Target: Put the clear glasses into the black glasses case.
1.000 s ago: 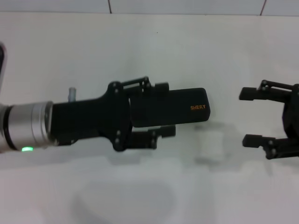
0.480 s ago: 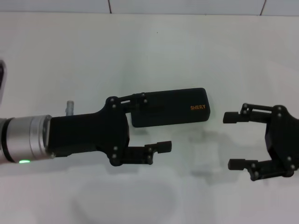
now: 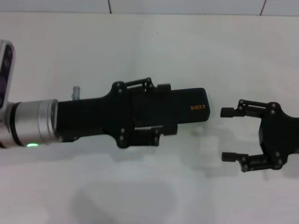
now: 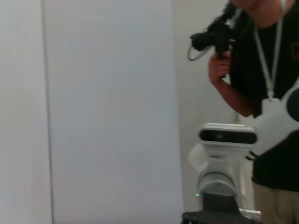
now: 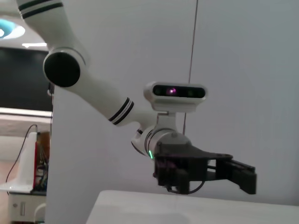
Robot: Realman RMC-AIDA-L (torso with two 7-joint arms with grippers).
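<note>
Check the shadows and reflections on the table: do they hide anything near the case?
Head view: soft grey shadows lie under the left gripper, the right gripper and the black glasses case; the white table shows no harsh glare. The clear glasses cannot be made out.

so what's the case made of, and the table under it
The black glasses case looks like hard matte plastic or a leatherette-covered shell: even black, crisp rounded corners, small orange lettering, no sheen. I can't tell which. The table looks like smooth white laminate, faintly glossy, showing soft shadows of the left gripper and right gripper.
</note>
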